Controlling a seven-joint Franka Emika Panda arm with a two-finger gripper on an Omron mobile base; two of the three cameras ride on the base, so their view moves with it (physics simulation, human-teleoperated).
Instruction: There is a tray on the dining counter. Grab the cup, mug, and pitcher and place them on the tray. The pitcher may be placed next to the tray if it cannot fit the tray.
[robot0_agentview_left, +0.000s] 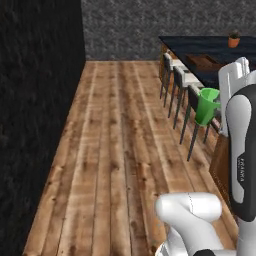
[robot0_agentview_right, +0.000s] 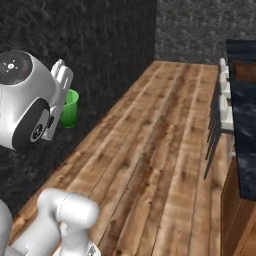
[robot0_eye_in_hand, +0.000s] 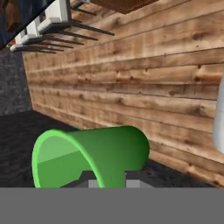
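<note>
Carrying the cup (robot0_agentview_left: 206, 106) toward the dining counter (robot0_agentview_left: 220, 50), the arm holds it aloft over the wooden floor (robot0_agentview_left: 115, 150) while the base stands off from the counter's near end. The gripper (robot0_eye_in_hand: 107, 180) is closed on the cup: in the hand view the green tumbler lies across the fingertips, its open mouth turned to the left of that view. In the left base view the cup hangs short of the counter, beside the row of stools (robot0_agentview_left: 180, 85) along the counter's floor-side edge. The tray (robot0_agentview_left: 205, 61) rests on the counter top, well beyond the cup; a small potted plant (robot0_agentview_left: 233, 40) stands farther back on the same top.

The step in hand appears to be transport of the first item. The next move calls for closing on the counter, then lowering the cup upright inside the tray's rims before release.

Faint lettering runs down the arm's dark forearm cover (robot0_agentview_left: 242, 170); it reads FRANKA.
</note>
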